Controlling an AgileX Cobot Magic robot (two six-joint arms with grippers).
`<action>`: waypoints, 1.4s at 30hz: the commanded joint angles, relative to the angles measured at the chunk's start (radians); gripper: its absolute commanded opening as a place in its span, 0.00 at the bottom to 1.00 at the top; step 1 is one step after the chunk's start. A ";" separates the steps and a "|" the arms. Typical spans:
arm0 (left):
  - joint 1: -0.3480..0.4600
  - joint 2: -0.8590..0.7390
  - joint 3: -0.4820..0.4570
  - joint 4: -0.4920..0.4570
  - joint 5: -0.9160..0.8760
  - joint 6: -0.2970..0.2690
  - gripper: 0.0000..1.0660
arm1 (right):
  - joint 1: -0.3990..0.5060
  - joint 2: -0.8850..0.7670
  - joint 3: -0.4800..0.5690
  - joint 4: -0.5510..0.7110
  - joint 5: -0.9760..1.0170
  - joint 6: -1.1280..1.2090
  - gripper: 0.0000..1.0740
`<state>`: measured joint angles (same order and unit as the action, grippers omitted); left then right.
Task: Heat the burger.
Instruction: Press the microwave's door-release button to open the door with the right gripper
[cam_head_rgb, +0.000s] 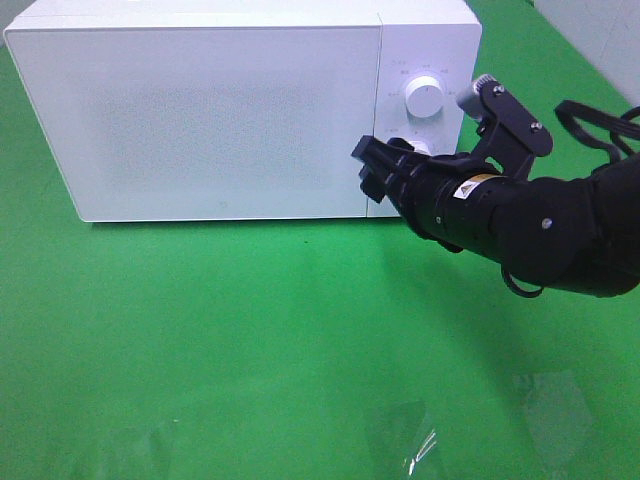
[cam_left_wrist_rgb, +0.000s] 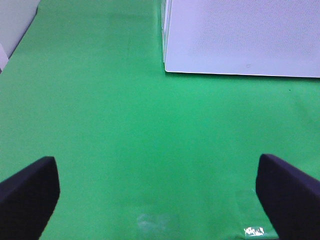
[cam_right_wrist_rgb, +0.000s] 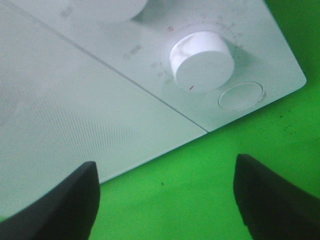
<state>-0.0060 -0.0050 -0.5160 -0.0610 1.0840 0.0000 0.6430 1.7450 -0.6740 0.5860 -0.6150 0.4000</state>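
Note:
The burger is out of view in every frame. A white microwave (cam_head_rgb: 200, 110) stands at the back of the green cloth with its door shut. My right gripper (cam_head_rgb: 372, 165) hovers just in front of the microwave's lower right, by the seam between door and control panel. In the right wrist view this gripper (cam_right_wrist_rgb: 165, 195) is open and holds nothing, with the lower knob (cam_right_wrist_rgb: 201, 61) and a round button (cam_right_wrist_rgb: 240, 96) close ahead. My left gripper (cam_left_wrist_rgb: 155, 195) is open and empty above bare cloth, well short of the microwave's corner (cam_left_wrist_rgb: 167, 67).
The upper knob (cam_head_rgb: 425, 97) sits above the lower one on the control panel. Green cloth (cam_head_rgb: 250, 340) covers the table in front of the microwave. A few shiny patches (cam_head_rgb: 415, 440) show near the front edge.

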 joint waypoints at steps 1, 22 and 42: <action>0.002 -0.017 -0.001 -0.002 -0.013 0.000 0.95 | -0.029 -0.057 0.000 -0.032 0.154 -0.170 0.67; 0.002 -0.017 -0.001 -0.002 -0.013 0.000 0.95 | -0.175 -0.460 -0.046 -0.560 0.911 -0.223 0.67; 0.002 -0.017 -0.001 -0.002 -0.013 0.000 0.95 | -0.175 -0.916 -0.034 -0.646 1.373 -0.230 0.67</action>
<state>-0.0060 -0.0050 -0.5160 -0.0610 1.0840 0.0000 0.4710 0.8360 -0.7080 -0.0480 0.7360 0.1880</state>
